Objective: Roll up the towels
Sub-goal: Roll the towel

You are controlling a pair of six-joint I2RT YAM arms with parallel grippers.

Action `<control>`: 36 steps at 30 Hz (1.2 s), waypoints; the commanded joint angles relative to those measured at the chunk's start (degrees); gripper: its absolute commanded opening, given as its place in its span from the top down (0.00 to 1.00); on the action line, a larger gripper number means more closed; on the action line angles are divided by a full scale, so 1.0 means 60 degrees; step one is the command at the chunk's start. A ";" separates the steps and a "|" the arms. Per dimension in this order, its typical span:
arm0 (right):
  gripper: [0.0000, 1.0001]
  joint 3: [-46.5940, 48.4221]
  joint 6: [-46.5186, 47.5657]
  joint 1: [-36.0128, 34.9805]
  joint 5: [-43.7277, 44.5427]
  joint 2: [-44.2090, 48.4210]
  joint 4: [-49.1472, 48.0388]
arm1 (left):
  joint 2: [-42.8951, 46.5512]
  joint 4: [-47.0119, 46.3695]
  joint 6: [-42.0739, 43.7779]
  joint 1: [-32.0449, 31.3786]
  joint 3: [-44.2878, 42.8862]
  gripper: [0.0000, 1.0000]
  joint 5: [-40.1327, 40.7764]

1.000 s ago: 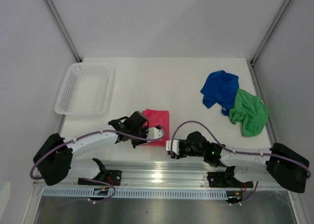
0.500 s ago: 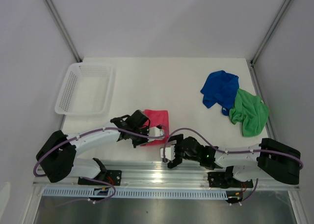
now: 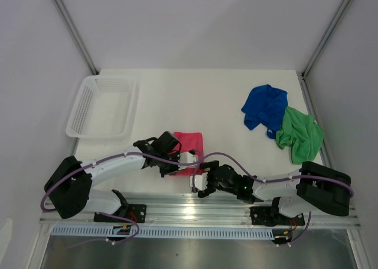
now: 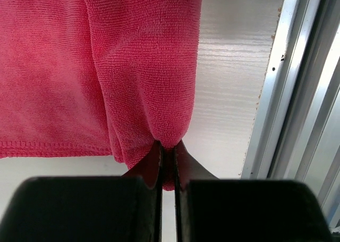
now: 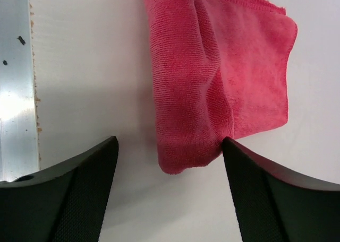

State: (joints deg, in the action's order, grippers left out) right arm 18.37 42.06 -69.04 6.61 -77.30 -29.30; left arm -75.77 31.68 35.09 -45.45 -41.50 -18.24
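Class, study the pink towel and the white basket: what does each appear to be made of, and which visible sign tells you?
Pink towel: soft looped fabric, probably microfibre or terry; matte, with fine rows of pile and a stitched hem.
White basket: likely moulded plastic; smooth, rigid-looking mesh walls with regular holes.

No lettering, labels, brands, numbers or signs legible in any view: none on the pink towel (image 3: 192, 143), basket (image 3: 82, 107), worktop (image 3: 195, 104) or rail (image 3: 195, 210).
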 commanded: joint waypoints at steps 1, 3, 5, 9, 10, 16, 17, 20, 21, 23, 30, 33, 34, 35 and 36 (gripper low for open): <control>0.20 0.0234 -0.0184 0.0138 -0.0179 -0.0475 -0.0696 | 0.0015 0.0096 0.0231 0.0061 -0.0394 0.99 -0.0358; 0.32 0.0190 -0.0228 0.0168 -0.0237 -0.0564 -0.0815 | 0.0030 0.0096 0.0216 0.0061 -0.0379 0.99 -0.0344; 0.33 0.0132 -0.0301 0.0183 -0.0325 -0.0594 -0.1005 | 0.0016 0.0125 0.0201 0.0075 -0.0365 0.99 -0.0359; 0.37 0.0190 -0.0316 0.0153 -0.0413 -0.0638 -0.1020 | -0.0072 0.0125 0.0157 0.0061 -0.0350 0.99 -0.0402; 0.41 0.0190 -0.0331 0.0153 -0.0442 -0.0652 -0.1020 | -0.0101 0.0125 0.0128 0.0075 -0.0364 0.99 -0.0402; 0.85 0.0512 -0.0682 0.0255 -0.0793 -0.0652 -0.0130 | -0.0102 0.0388 0.0201 0.0061 -0.0350 0.92 -0.0461; 0.93 0.0541 -0.0842 0.0285 -0.0896 -0.0623 -0.0011 | -0.0044 0.0418 0.0230 0.0075 -0.0321 0.87 -0.0505; 1.00 0.0586 -0.1106 0.0475 -0.1438 -0.0506 0.0225 | 0.0235 0.0447 0.0231 0.0061 -0.0204 0.67 -0.0739; 1.00 0.0600 -0.1281 0.0534 -0.1569 -0.0448 0.0327 | 0.0293 0.0433 0.0245 0.0075 -0.0174 0.58 -0.0783; 1.00 0.0615 -0.1473 0.0709 -0.1819 -0.0418 0.0357 | 0.0455 0.0462 0.0187 0.0075 -0.0086 0.49 -0.0885; 1.00 0.0557 -0.2088 0.1105 -0.2332 -0.0199 0.0313 | 0.0470 -0.0065 -0.0032 0.0046 0.0397 0.45 -0.0696; 1.00 0.0498 -0.2308 0.1281 -0.2522 -0.0067 0.0255 | 0.0557 -0.0430 -0.0223 0.0046 0.0631 0.44 -0.0550; 1.00 0.0483 -0.2439 0.1310 -0.2581 0.0035 0.0240 | 0.0601 -0.0504 -0.0238 0.0060 0.0690 0.44 -0.0534; 1.00 0.0469 -0.2484 0.1398 -0.2654 0.0080 0.0269 | 0.0659 -0.0577 -0.0238 0.0046 0.0792 0.43 -0.0491; 1.00 0.0439 -0.2542 0.1456 -0.2800 0.0153 0.0283 | 0.0791 -0.0651 -0.0253 0.0046 0.0822 0.43 -0.0447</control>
State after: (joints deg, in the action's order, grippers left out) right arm 20.51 31.62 -62.17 -8.40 -78.61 -26.83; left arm -73.87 29.12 32.86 -44.84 -38.13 -20.38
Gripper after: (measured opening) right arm 0.048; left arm 0.564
